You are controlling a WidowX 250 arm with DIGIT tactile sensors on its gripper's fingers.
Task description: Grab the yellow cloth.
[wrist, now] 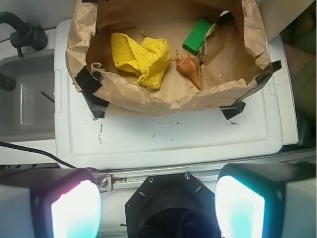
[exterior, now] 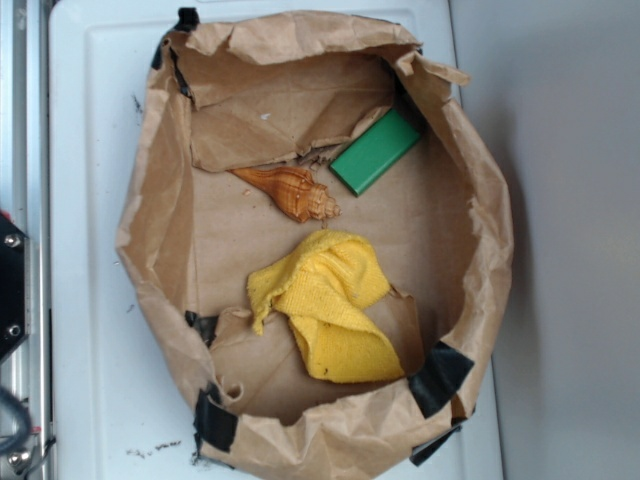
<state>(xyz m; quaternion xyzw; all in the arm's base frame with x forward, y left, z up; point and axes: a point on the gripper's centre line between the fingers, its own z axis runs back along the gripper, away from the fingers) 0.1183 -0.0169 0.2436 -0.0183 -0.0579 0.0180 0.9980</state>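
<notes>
Well clear of the fingers (wrist: 158, 208), the yellow cloth (exterior: 325, 305) lies crumpled inside the brown paper bag (exterior: 150, 240).

Seen from the wrist view, the fingers stand spread wide and hold nothing, at the near edge of the white desk (wrist: 168, 136), with the cloth far ahead beyond the bag's rim. Just beside the cloth rests an orange seashell (exterior: 290, 190), and past that a green block (exterior: 375, 150).

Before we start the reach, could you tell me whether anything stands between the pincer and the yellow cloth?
Only the paper bag's near wall. The open pincer sits outside it; the yellow cloth lies uncovered inside.
</notes>
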